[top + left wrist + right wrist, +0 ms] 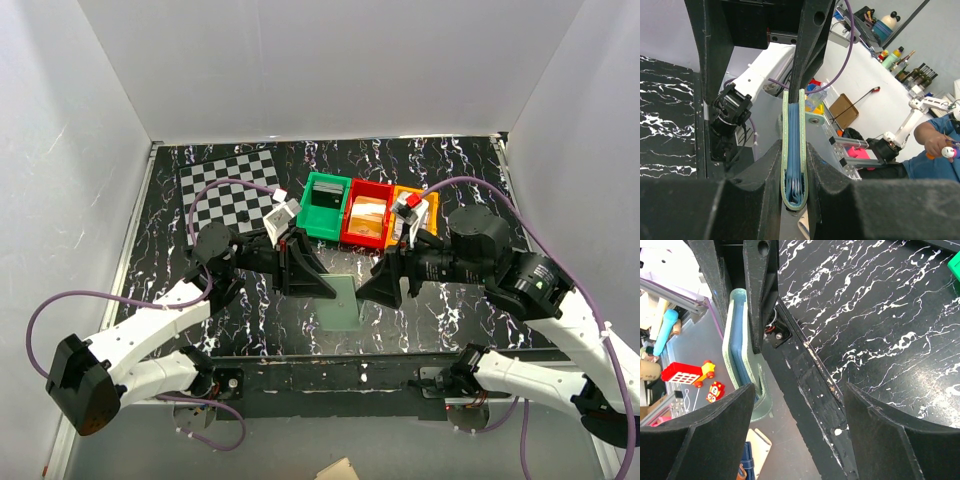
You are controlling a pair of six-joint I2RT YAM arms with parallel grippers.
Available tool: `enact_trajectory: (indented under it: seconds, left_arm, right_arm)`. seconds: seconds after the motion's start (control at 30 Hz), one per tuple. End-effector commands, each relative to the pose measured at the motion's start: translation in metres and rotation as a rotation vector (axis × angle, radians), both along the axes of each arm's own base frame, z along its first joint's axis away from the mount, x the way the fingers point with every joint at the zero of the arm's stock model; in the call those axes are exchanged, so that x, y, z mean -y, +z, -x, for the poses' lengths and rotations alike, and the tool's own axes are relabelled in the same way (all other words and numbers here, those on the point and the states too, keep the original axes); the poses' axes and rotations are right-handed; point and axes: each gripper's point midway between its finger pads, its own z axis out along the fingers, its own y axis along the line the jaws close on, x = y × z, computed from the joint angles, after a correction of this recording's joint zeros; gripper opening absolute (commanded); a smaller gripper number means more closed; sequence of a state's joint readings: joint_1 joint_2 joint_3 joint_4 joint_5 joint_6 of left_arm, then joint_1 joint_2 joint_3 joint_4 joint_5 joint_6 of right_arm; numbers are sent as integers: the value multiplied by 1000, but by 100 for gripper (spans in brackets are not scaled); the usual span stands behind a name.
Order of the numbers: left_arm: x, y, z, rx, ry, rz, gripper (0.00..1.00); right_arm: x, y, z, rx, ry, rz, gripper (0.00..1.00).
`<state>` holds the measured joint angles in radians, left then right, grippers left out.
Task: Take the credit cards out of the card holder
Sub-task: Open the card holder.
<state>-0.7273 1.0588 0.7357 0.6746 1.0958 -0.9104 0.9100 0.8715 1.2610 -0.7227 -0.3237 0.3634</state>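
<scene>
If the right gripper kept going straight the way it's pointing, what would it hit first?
Most likely the card holder, clamped in the left gripper just ahead of the open right gripper. From its wrist camera the holder lines up nearer one finger than the gap, though depth is unclear.

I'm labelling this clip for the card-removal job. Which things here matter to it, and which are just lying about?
Job: card holder, clamped edge-on by the left gripper; right gripper, jaws open beside it. Cards not distinguishable inside.
Lying about: green bin, red bin, orange bin, checkerboard sheet.
</scene>
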Motion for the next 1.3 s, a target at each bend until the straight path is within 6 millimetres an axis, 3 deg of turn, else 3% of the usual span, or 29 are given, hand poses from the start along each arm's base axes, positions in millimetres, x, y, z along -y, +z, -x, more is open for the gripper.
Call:
enact_trajectory:
  seconds: [0.0, 0.37, 0.73, 1.0, 1.2, 1.27]
  left_arm:
    - [-2, 22, -1, 47, 13, 54, 0]
    - [4, 18, -15, 19, 87, 19, 0]
    - [5, 26, -18, 28, 105, 57, 0]
    - [5, 28, -19, 24, 116, 94, 0]
    - [5, 20, -20, 16, 121, 72, 1]
    - [6, 17, -20, 7, 127, 54, 13]
  right_arm:
    - [-6, 7, -1, 17, 10, -31, 79]
    - [-11, 11, 2, 9, 43, -51, 79]
    - [-21, 1, 10, -41, 108, -61, 76]
    - [-30, -1, 19, -91, 175, -92, 60]
    - [-27, 4, 18, -68, 156, -106, 37]
    - [-25, 7, 18, -58, 152, -110, 29]
